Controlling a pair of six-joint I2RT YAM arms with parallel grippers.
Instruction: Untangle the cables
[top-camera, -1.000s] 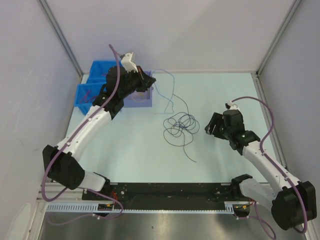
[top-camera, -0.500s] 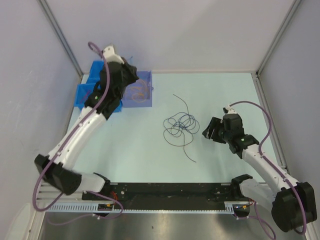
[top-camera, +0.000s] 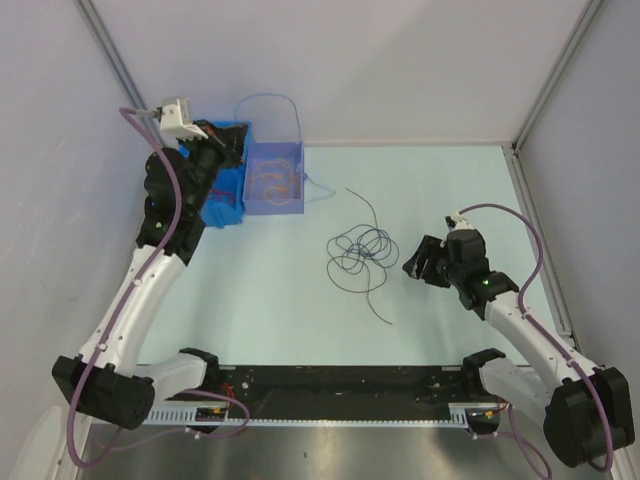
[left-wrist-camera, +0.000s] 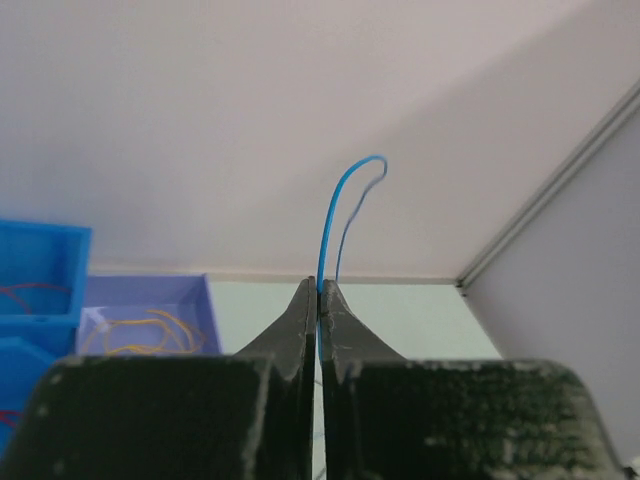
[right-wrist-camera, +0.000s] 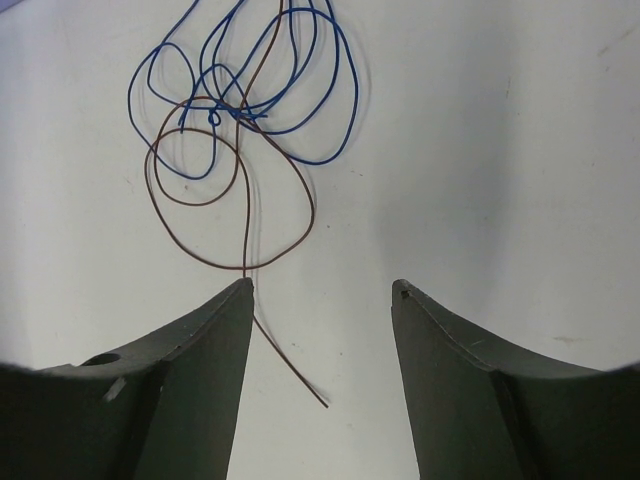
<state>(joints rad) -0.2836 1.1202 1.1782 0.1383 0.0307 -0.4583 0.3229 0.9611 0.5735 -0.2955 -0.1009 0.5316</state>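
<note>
Looping loosely, knotted at centre: thin blue, brown cables.

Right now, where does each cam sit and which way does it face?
Top external: above and behind the bases, looking down at the table; left arm and right arm show.
Left wrist: raised, facing the back wall along the shut left pincer pinching a blue cable.
Right wrist: low over the table, looking past the open right pincer at the cable tangle.
Shared: top and right wrist see the cable tangle; top and left wrist, the blue cable.
</note>
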